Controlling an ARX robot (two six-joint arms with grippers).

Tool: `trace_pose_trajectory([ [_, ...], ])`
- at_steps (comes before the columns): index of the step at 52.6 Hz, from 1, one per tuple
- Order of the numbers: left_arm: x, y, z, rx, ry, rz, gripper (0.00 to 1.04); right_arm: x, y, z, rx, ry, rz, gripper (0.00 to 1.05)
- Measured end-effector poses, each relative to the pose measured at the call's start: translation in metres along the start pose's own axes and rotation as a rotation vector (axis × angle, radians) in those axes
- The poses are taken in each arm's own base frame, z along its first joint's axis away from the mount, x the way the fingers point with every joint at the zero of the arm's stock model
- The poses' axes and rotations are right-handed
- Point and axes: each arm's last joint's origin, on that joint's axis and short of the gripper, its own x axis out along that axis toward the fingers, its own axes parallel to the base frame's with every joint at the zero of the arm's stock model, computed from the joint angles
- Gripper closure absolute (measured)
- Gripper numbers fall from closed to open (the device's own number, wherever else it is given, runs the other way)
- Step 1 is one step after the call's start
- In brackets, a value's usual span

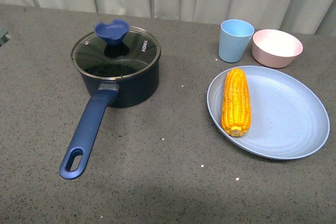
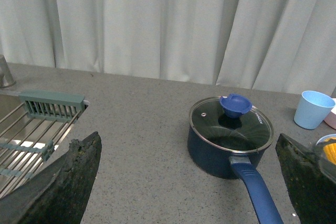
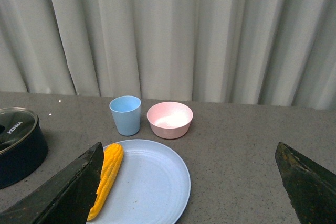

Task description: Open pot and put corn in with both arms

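Front view shows the pot (image 1: 118,85) on the left side of the grey, speckled table (image 1: 168,182). Its lid (image 1: 116,53) is on, so the pot is not open yet. The corn (image 1: 236,102) lies on a pale blue plate (image 1: 286,119) on the right side, close to the plate's left edge. No arm shows in this view.

In the left wrist view, the left hand (image 2: 188,139) is spread wide and holds nothing, and the pot is in front of it. In the right wrist view, the right hand (image 3: 189,148) is spread wide too and is empty. The corn and plate are in front of it.

The lid is round, clear glass with a shiny metal edge. Its blue knob (image 1: 112,31) is small and has a bent, wavy shape, so I think a hand could slip off it. Then the lid might tip and bang down.

The pot is dark blue and smooth. Its long handle (image 1: 86,129) points toward the robot, so an arm could bump it and spin the pot.

The corn is round and bumpy and the plate looks slick, so the corn might roll away or the plate might slide. A blue cup (image 1: 234,40) and a pink bowl (image 1: 276,48) stand just behind the plate and could get knocked. The corn looks about as long as the pot is wide, so it might catch on the edge going in.
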Motion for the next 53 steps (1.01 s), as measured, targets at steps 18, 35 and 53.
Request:
trace_pose_trajectory([
  [18,0.0000,0.0000,0.0000,0.000,0.000,0.000,0.06,0.0000,0.0000,0.0000,0.000,0.000,0.000,0.09],
  [35,0.0000,0.0000,0.0000,0.000,0.000,0.000,0.06,0.0000,0.0000,0.0000,0.000,0.000,0.000,0.09],
  [53,0.0000,0.0000,0.0000,0.000,0.000,0.000,0.06,0.0000,0.0000,0.0000,0.000,0.000,0.000,0.09],
])
